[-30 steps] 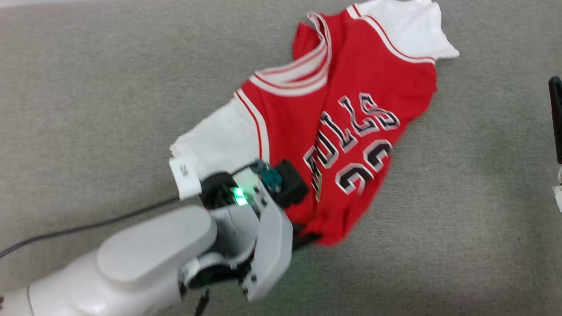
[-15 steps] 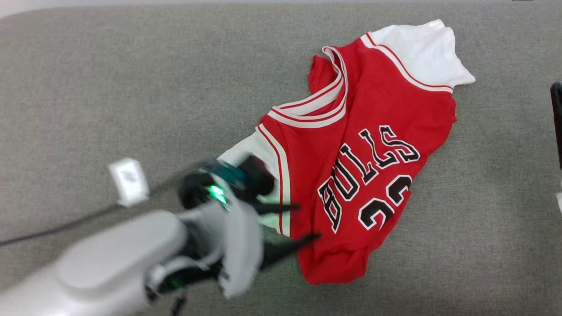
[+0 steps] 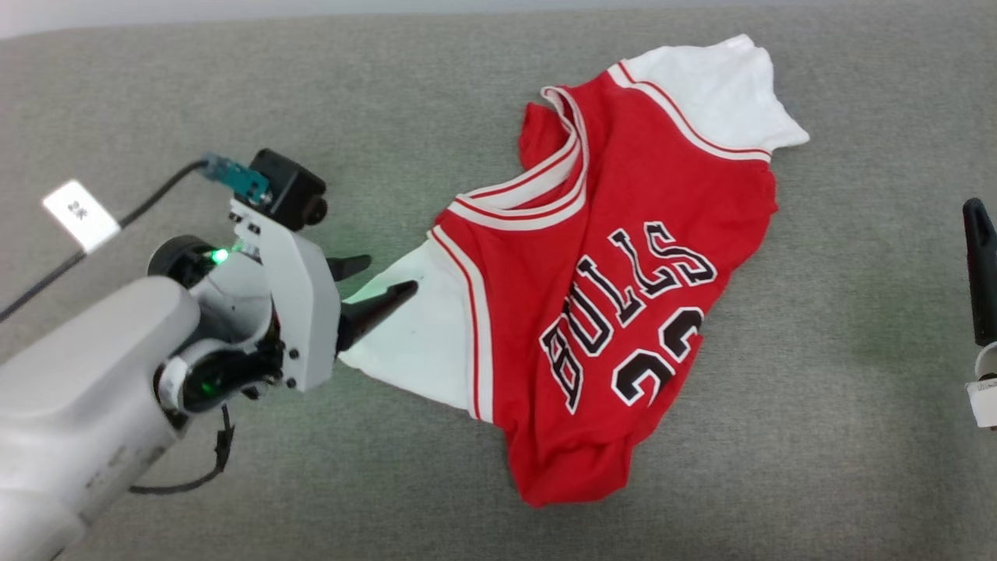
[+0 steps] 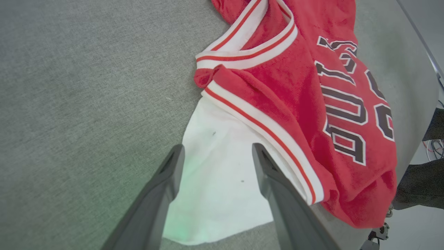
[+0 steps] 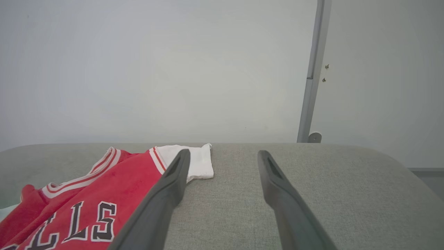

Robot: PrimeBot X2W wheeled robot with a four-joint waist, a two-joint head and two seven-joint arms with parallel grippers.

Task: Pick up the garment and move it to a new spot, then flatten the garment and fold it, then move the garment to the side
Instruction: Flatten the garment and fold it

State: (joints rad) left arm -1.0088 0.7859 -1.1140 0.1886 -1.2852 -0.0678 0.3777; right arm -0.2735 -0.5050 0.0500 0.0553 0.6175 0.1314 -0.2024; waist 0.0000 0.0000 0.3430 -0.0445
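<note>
Garment (image 3: 623, 257) rumpled, unfolded on grey desk (image 3: 234, 78); left tool (image 3: 389, 274) wide open, empty, at its white sleeve (image 3: 413, 343); right tool (image 5: 224, 152) open, empty, apart; flattening, folding and moving aside apparently not yet done.

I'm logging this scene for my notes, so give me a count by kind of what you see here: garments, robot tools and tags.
Garment: 1
Tools: 2 (left tool, right tool)
White tags: 2
Total: 5
</note>
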